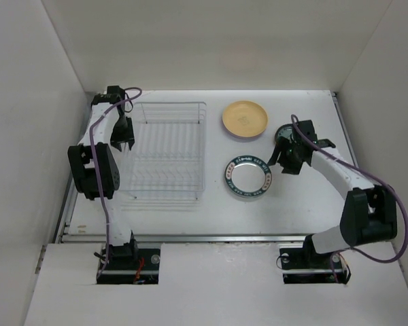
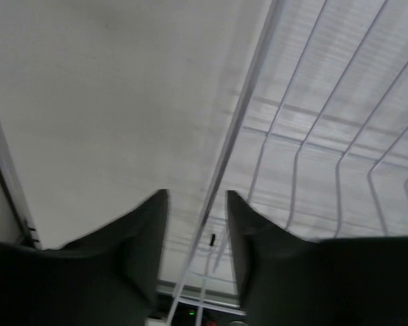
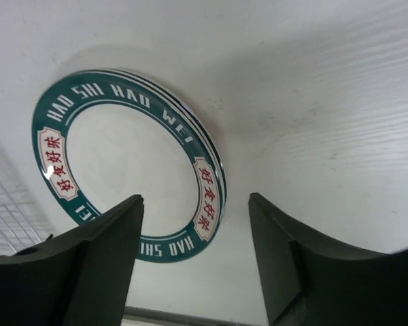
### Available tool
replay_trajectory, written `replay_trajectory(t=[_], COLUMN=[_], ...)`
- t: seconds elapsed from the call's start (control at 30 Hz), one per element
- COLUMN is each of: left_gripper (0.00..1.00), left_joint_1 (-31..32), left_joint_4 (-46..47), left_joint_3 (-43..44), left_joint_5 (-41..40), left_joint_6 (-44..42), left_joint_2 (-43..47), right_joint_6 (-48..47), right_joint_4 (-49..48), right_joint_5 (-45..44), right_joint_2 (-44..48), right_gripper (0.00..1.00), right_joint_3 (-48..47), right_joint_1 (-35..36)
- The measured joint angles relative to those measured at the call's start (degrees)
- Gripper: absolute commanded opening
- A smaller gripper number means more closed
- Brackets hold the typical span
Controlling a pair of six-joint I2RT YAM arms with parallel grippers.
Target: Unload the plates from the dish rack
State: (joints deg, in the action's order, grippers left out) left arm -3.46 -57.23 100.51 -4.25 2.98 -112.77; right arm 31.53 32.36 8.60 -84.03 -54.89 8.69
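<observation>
Both pairs of jaws stand parted and empty. Your left gripper (image 2: 197,195) straddles the left edge wire of the white wire dish rack (image 1: 202,146). Your right gripper (image 3: 195,199) gapes wide, right of the rack, near the white plate with a dark teal lettered rim (image 1: 248,178). A round yellow plate (image 1: 245,119) lies off the rack's far right corner. No plate shows in the rack, so unloading looks about finished; check the slots before backing off. A dark round thing (image 1: 283,131) under your right arm is half hidden, possibly a plate.

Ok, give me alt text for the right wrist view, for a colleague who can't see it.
The right pincer hangs open and empty over a white plate with a dark teal lettered rim, which lies flat on the white table. The two dark fingers frame the bottom of the view, and a corner of the wire dish rack shows at the left edge.
</observation>
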Motion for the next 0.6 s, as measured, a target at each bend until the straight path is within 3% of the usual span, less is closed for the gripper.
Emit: replay_trajectory(t=[0.03,0.13,0.27,0.43,0.6], left_gripper=[0.48,0.78,0.98,1.00,1.00], left_joint_1=[-0.17,-1.03,-1.66,-1.60,-1.51], left_joint_4=[-0.31,-1.33,-1.99,-2.91,-2.99], left_joint_3=[0.00,-0.09,0.02,2.51,3.93], left_joint_5=[-0.07,0.09,0.07,-1.16,-3.91], left_joint_6=[-0.02,0.96,1.18,1.16,1.16], left_joint_2=[0.00,0.04,1.18,4.94,11.50], right_joint_6=[-0.15,-0.72,-0.57,0.46,2.03], right_joint_4=[1.95,6.73,13.79,20.39,23.71], right_joint_5=[-1.92,-10.05,-27.78,-52.26,-70.79], right_joint_2=[0.96,4.15,7.28,11.82,21.75], right_gripper=[0.83,0.97,1.00,1.00,1.00], right_joint_3=[-1.86,-9.97,-26.38,-40.76,-42.47], right_joint_1=[0.00,0.00,0.07,0.04,0.02])
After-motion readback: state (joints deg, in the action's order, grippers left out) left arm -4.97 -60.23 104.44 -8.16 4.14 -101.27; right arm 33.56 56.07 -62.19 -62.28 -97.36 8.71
